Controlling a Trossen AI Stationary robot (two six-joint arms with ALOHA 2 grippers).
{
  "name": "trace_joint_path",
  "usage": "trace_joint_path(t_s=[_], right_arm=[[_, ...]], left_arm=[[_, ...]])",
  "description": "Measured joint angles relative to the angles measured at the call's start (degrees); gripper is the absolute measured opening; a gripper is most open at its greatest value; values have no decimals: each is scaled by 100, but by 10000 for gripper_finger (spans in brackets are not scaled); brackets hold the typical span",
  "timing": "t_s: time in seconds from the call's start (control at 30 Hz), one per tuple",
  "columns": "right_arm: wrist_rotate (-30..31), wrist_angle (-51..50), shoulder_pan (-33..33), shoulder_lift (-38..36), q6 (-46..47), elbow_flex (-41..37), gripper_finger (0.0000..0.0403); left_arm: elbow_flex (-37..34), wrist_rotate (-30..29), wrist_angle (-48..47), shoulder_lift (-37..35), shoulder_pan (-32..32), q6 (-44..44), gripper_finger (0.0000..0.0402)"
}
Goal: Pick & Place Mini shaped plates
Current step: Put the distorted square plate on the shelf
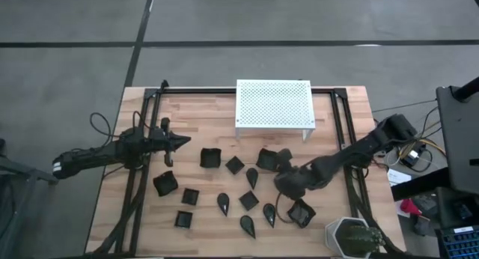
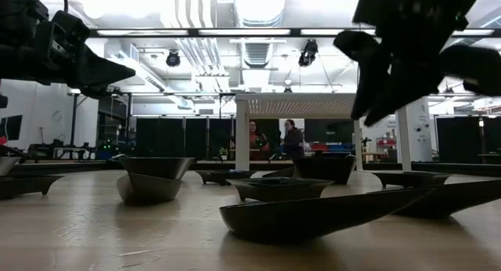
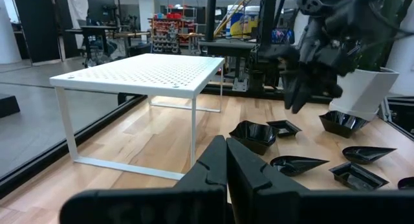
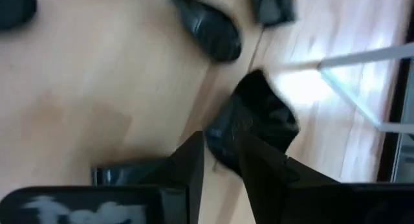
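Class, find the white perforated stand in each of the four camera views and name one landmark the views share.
High view: white perforated stand at top centre of the table.
Low view: far back at centre, behind the black plates.
Left wrist view: upper left, ahead of the shut left gripper.
Right wrist view: only a white leg, blurred.
Shared landmark: the stand itself.

My two arms (image 1: 105,153) are dark, jointed links with black cabling — each ends in two flat, tapered black fingers (image 3: 220,172).

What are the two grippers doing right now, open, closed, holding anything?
Left gripper: closed, empty.
Right gripper: closing in the air above the black plates; empty.
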Motion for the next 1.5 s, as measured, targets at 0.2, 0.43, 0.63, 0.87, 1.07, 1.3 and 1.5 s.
trace_joint_path(t_s=[0.2, 0.43, 0.63, 0.87, 1.07, 1.3, 1.5], right_arm=[[5, -68, -13, 545, 400, 492, 75], [-14, -298, -193, 1004, 2509, 1445, 68], [-18, -770, -260, 1356, 2947, 1986, 68], [-54, -773, -236, 1601, 3094, 2357, 68], [-67, -785, -208, 1589, 3226, 2395, 68], [-68, -898, -219, 1580, 3346, 2400, 88], [-21, -1327, -224, 1657, 3653, 2253, 122]], left_arm=[[0, 0, -1, 1, 0, 0, 0], [0, -1, -1, 1, 0, -2, 0], [0, -2, -1, 1, 0, 0, 0], [0, -2, -1, 3, 0, 0, 0], [0, -2, -1, 5, 0, -1, 0], [0, -2, -1, 5, 0, -1, 0], [0, -4, -1, 5, 0, 0, 0]])
